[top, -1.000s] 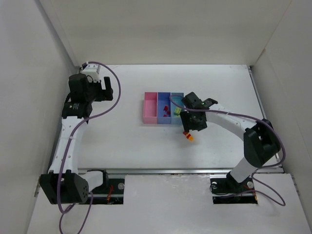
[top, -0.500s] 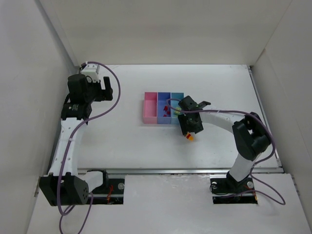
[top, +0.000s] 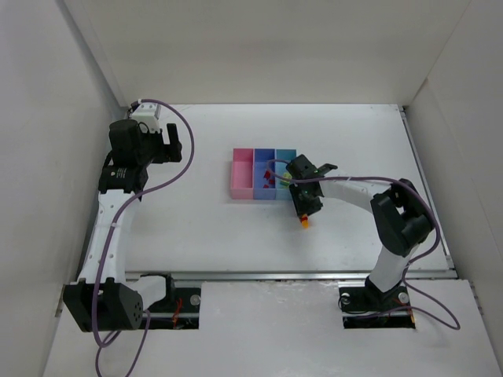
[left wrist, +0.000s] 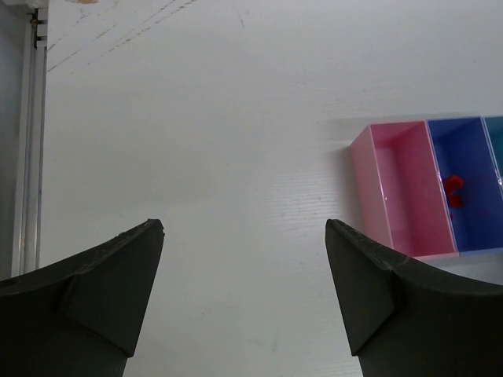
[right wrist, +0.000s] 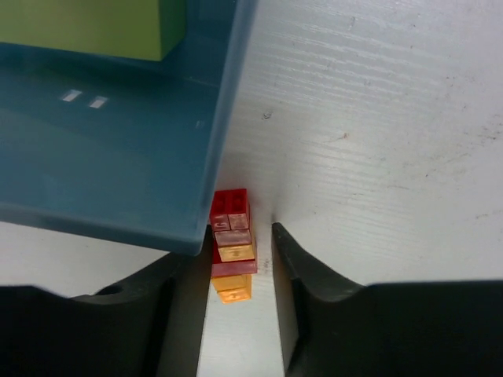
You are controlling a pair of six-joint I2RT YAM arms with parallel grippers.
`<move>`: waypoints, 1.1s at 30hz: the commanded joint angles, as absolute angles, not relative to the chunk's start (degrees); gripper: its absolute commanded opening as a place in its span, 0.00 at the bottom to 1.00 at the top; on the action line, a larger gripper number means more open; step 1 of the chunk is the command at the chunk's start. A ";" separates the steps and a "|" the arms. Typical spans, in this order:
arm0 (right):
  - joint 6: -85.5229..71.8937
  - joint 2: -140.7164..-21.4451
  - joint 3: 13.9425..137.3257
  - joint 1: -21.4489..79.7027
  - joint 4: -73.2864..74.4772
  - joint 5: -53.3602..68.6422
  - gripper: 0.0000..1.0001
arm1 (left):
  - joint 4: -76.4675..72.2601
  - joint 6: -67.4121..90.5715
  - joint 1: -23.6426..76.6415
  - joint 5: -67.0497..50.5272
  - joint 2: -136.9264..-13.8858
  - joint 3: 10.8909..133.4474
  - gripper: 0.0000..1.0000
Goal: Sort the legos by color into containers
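Two end effectors: right (right wrist: 240, 234) has narrowed around the red-orange legos (right wrist: 233, 250), grip unclear; left (left wrist: 244, 226) stays apart

Left hand (left wrist: 244, 228) hangs wide open; right hand (right wrist: 240, 229) points down, fingers (right wrist: 302, 275) narrowly apart.

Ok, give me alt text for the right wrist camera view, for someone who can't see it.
Two dark fingers of the right hand flank a small stack of red and orange-yellow lego bricks on the white table, with a slight gap on one side. The stack sits right beside the corner of a light blue bin holding a yellow-green brick.
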State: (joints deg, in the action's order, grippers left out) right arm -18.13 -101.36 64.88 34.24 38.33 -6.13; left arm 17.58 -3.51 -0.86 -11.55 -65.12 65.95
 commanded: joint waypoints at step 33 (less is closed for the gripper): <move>-23.29 -94.13 56.95 37.71 34.37 -5.53 0.49 | 15.82 -3.34 -1.23 -12.22 -63.46 66.45 0.82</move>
